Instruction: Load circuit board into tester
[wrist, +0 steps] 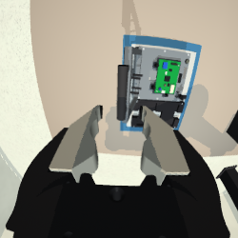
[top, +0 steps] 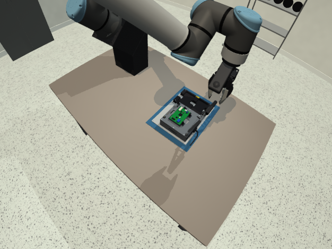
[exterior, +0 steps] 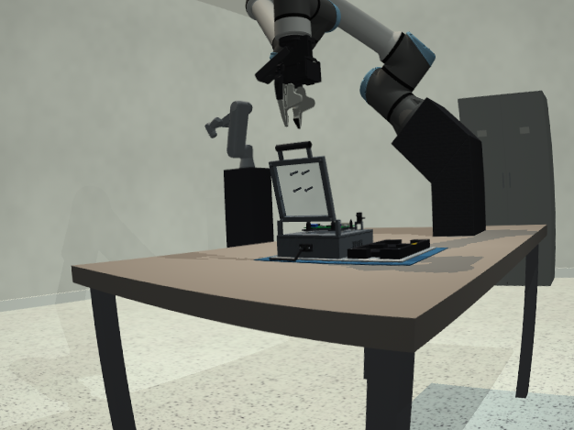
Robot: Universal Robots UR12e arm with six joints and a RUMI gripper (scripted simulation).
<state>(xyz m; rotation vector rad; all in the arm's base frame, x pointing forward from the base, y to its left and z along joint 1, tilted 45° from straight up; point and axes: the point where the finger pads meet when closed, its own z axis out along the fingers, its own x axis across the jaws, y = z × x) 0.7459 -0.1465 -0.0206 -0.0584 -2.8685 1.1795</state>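
Note:
The green circuit board [top: 180,114] lies flat in the dark grey tester [top: 176,125], component side up; it also shows in the wrist view [wrist: 168,76] and edge-on in the exterior view [exterior: 318,226]. The tester's lid [exterior: 302,187] stands open and upright, with its black handle [exterior: 292,147] on top. The black tray [top: 192,99] beside the tester is empty. My gripper [top: 218,96] [exterior: 292,120] hangs in the air above the lid's handle, clear of it. Its fingers stand partly apart with nothing between them. A small black post [exterior: 358,218] stands on the tester's far side.
Tester and tray sit on a blue mat [top: 155,122] on a brown table. The arm's black pedestal [top: 130,51] stands at the table's back. A small grey arm [exterior: 235,135] on a black block is behind the table. A shelf rack [top: 279,10] stands off the table.

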